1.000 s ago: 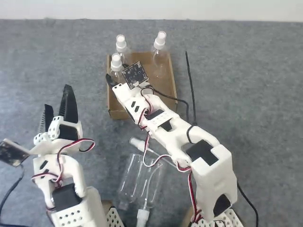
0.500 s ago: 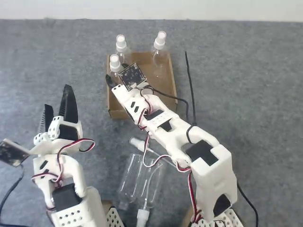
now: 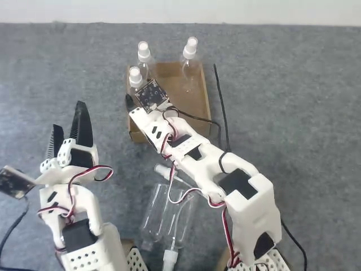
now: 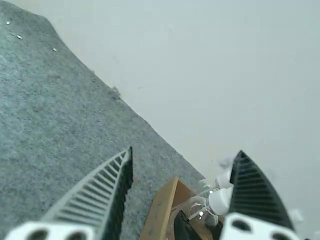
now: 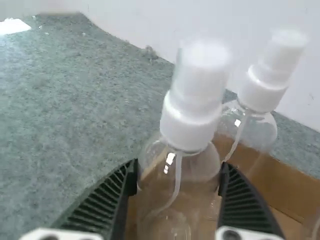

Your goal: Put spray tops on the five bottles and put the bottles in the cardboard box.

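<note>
The cardboard box (image 3: 198, 107) lies at the table's middle back. Three clear bottles with white spray tops stand in it: one at the near left (image 3: 135, 76), one at the far left (image 3: 144, 53) and one at the far right (image 3: 190, 49). My right gripper (image 5: 177, 165) is opening around the near-left bottle (image 5: 186, 150), a finger at each side of its body. My left gripper (image 3: 69, 117) is raised at the front left, open and holding nothing. Two bottles (image 3: 164, 212) lie at the front between the arm bases, one capped and one capless, with a loose spray top (image 3: 163, 170) beside them.
A thin black cable (image 3: 221, 107) runs along the carpet just right of the box. The grey carpet stretches wide to the left and right of the box. A pale wall bounds the far side.
My right arm has shifted slightly left inside the box, and its gripper is opening around the near-left bottle. The black cable also slid a little left. The left arm stayed still.
</note>
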